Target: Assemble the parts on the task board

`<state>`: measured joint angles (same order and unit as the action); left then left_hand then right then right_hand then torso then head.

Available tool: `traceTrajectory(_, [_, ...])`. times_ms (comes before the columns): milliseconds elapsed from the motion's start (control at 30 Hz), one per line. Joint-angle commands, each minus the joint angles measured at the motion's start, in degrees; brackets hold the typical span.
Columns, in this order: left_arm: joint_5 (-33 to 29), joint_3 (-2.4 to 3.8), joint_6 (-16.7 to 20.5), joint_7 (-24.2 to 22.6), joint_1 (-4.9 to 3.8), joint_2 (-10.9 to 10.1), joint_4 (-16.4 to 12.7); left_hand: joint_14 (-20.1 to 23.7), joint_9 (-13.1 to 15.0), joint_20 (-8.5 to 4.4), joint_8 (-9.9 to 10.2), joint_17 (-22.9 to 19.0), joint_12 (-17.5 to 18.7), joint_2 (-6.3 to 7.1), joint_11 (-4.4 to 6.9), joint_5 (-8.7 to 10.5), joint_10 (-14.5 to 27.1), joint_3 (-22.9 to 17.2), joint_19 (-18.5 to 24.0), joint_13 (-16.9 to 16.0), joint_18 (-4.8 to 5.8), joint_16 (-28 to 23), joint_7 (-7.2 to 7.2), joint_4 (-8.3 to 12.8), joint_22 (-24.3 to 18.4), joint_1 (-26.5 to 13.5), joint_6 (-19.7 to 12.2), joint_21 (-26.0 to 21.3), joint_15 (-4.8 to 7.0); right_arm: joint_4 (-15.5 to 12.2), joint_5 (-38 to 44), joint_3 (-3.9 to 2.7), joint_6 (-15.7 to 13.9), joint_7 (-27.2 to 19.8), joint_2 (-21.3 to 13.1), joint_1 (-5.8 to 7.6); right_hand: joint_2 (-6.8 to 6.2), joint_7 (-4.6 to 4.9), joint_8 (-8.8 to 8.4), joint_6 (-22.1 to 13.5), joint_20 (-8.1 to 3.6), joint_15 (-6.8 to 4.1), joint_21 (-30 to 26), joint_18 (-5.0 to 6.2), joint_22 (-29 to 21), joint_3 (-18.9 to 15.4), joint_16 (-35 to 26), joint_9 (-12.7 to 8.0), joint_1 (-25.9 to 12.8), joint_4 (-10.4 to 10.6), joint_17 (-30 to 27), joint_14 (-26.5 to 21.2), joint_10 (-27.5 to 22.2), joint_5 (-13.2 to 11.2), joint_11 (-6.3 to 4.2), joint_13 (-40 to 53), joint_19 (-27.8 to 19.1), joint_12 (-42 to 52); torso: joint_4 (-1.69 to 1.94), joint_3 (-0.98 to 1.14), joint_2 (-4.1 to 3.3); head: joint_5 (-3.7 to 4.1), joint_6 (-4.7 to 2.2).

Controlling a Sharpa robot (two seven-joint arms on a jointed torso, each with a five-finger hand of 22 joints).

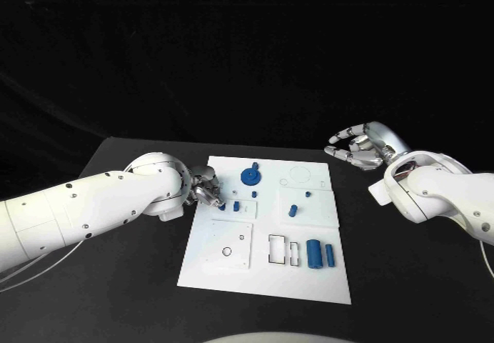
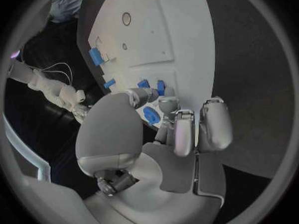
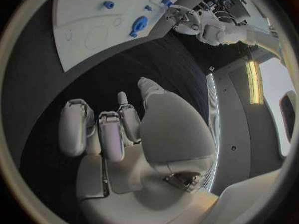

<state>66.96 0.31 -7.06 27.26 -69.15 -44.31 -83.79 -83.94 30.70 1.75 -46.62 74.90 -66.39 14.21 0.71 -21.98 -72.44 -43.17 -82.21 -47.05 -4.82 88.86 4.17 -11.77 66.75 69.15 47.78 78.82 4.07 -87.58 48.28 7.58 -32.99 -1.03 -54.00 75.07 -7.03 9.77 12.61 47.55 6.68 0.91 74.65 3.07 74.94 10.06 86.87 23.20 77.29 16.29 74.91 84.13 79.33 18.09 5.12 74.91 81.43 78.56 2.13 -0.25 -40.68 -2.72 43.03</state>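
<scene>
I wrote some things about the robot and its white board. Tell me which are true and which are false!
1. The left robot hand is at the left edge of the flat white task board. True.
2. The right robot hand is pressing on the board. False: it hangs over the black table, off the board's far right corner, holding nothing.
3. Two blue cylinder parts lie side by side near the board's front edge. True.
4. The round blue gear-like part lies on the table beside the board. False: it sits on the board, near its far edge.
</scene>
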Motion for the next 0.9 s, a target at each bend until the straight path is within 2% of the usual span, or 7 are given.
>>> traceTrajectory(33, [-0.8,-0.13,-1.8,0.2,0.19,0.4,-0.2,-5.5,0.6,-0.10,-0.2,13.0,-0.6,0.07,0.25,-1.20,-1.0,-9.5,-0.5,-0.8,0.36,0.3,-0.48,9.8,0.2,-0.3,1.0,0.3,0.46,-0.1,0.2,0.00,0.0,-0.5,0.0,-0.03,-0.05,-0.08,0.19,0.3,-0.10,-0.35,-0.2,0.74,5.3,0.1,-0.2,0.0,-0.7,0.2,6.2,3.8,-0.1,-0.1,-0.32,1.9,-0.4,-0.2,-0.03,0.00,-0.03,0.06,0.09])
traceTrajectory(67, [-1.0,-0.13,-1.9,0.2,0.19,0.4,-0.3,-5.5,0.7,-0.15,-0.2,13.1,-0.6,0.16,0.32,-2.05,-1.2,-9.3,-0.5,-0.9,0.38,0.4,-0.57,9.7,0.4,-0.7,1.2,0.3,0.52,-0.1,0.2,0.00,-0.1,-0.5,0.0,-0.03,-0.05,-0.08,0.19,0.3,-0.10,-0.35,-0.2,0.74,5.3,0.1,-0.2,0.0,-0.7,0.2,6.2,3.8,-0.1,-0.1,-0.32,1.9,-0.4,-0.2,-0.02,0.00,-0.03,0.10,0.08])
traceTrajectory(233, [-1.8,-0.15,-2.1,0.1,0.19,0.6,-0.1,-5.6,1.0,-0.26,-0.2,13.5,-0.8,0.25,0.53,-2.83,-1.8,-8.2,-0.6,-1.2,0.44,0.5,-0.83,9.4,0.7,-1.5,1.6,0.5,0.66,-0.1,0.2,0.00,-0.4,-0.5,0.0,-0.03,0.04,-0.10,0.27,0.3,-0.11,-0.37,-0.1,0.72,5.4,0.3,-0.2,0.0,-0.9,0.2,6.3,3.8,0.0,0.0,-0.34,2.0,-0.3,-0.1,0.01,-0.01,0.02,0.10,0.10])
traceTrajectory(900, [-2.4,-0.22,-1.4,0.2,0.21,1.5,1.5,-5.8,2.1,-0.65,-0.5,14.2,-0.6,-0.25,1.14,-2.56,-2.9,-5.1,-1.0,-1.2,0.61,0.8,-1.64,8.3,1.6,-2.7,2.1,0.9,1.12,0.0,0.0,0.00,-0.7,-0.5,0.0,-0.03,0.06,-0.10,0.28,0.3,-0.11,-0.37,-0.1,0.72,5.4,0.3,-0.2,0.0,-0.9,0.2,6.2,3.8,-0.1,0.0,-0.34,1.9,-0.3,-0.2,-0.04,0.03,-0.02,0.21,0.41])
